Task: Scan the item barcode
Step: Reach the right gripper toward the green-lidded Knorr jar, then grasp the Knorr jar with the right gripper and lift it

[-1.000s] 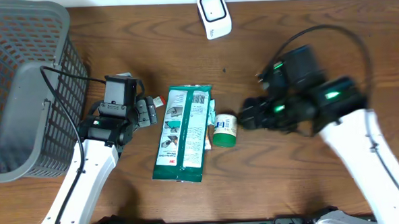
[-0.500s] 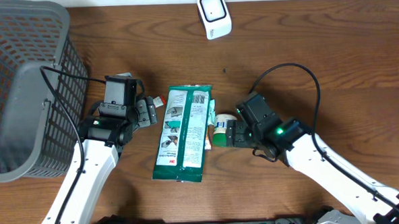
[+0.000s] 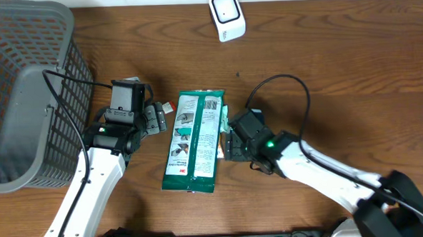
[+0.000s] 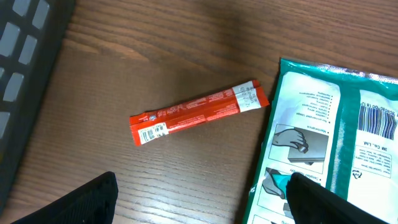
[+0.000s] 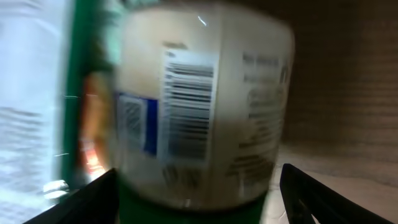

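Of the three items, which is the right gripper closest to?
The green-capped white jar, filling the right wrist view between the fingers of the right gripper. The flat green package lies beside it; the red stick packet is farther left.

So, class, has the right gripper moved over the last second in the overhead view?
Yes: the right gripper has swung left, up to the green packet and its right edge.

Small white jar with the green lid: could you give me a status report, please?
Right gripper open, astride the small white green-lidded jar. Left gripper open above red stick packet. Green-and-white flat pack close beside jar.
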Robot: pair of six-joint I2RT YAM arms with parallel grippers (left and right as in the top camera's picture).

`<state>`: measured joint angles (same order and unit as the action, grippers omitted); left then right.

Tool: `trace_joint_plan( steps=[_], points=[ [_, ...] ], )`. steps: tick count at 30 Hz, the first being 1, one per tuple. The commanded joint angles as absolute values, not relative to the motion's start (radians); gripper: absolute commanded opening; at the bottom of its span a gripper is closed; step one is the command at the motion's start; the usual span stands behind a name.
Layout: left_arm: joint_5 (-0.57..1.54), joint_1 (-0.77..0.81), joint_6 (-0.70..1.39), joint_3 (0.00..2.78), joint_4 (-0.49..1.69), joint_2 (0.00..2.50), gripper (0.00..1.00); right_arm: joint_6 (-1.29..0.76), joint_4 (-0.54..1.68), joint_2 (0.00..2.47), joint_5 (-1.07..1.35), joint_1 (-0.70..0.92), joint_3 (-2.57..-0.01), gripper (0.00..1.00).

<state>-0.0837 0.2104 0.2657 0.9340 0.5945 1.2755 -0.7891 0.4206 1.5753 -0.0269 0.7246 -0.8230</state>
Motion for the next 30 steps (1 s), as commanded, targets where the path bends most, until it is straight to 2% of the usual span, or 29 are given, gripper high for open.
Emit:
trace_joint_plan(
  steps=[1, 6, 14, 20, 30],
  points=[
    [-0.086, 0.206, 0.271, 0.953, 0.594, 1.28, 0.87, -0.815, 0.418, 1.608, -0.05, 0.732, -0.816, 0.75],
    [-0.086, 0.206, 0.271, 0.953, 0.594, 1.28, 0.87, -0.813, 0.419, 1.606, -0.083, 0.732, -0.819, 0.64],
    [-0.086, 0.206, 0.271, 0.953, 0.594, 1.28, 0.87, -0.683, 0.412, 1.569, -0.083, 0.718, -0.822, 0.64],
    [-0.086, 0.206, 0.271, 0.953, 0.594, 1.28, 0.87, -0.574, 0.43, 1.48, -0.082, 0.714, -0.833, 0.47],
    [-0.086, 0.206, 0.271, 0.953, 0.594, 1.28, 0.88, -0.492, 0.518, 1.338, -0.108, 0.706, -0.84, 0.46]
  ],
)
